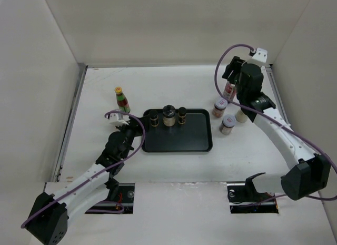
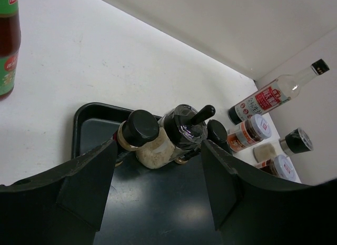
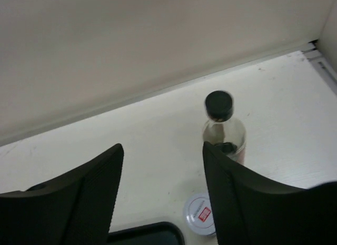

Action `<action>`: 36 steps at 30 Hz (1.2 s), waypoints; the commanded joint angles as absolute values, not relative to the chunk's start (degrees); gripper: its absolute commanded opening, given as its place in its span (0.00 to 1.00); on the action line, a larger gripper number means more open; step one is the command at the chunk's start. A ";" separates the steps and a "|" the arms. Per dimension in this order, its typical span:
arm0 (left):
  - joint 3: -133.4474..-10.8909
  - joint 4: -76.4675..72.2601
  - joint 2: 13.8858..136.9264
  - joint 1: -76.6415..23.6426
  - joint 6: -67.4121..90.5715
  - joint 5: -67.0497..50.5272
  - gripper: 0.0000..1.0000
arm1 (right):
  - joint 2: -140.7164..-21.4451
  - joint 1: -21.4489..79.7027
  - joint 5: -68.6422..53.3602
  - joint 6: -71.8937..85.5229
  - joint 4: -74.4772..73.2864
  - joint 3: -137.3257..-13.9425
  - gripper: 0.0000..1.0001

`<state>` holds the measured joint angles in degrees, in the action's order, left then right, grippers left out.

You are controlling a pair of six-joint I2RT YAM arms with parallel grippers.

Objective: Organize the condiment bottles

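Two empty, wide-spread hands, left hand [image 2: 158, 182] and right hand [image 3: 163, 187]; tall clear bottle [image 3: 224, 131] half arm-hidden overhead.

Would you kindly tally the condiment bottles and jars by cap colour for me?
Yellow cap: 1, the slim red-green sauce bottle
White lid: 2, the short spice jars
Black cap: 5, three small jars on the flat black tray, the tall clear bottle and one short pale jar
Total: 8
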<state>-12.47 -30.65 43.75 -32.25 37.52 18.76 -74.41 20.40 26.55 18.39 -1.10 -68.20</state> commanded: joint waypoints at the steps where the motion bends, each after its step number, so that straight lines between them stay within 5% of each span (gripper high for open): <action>1: -12.48 -33.31 42.98 -31.77 37.35 17.93 0.64 | -77.07 17.01 27.07 15.56 -7.02 -71.89 0.68; 6: -12.83 -33.57 44.65 -31.95 37.53 17.84 0.64 | -80.24 13.32 26.63 15.82 -7.64 -73.82 0.75; 18: -13.01 -34.19 46.32 -32.03 37.71 17.75 0.64 | -89.20 11.82 26.71 12.48 -0.53 -76.72 0.70; 36: -13.18 -35.51 49.04 -32.12 37.53 17.75 0.64 | -95.89 10.85 29.27 8.35 2.55 -81.56 0.46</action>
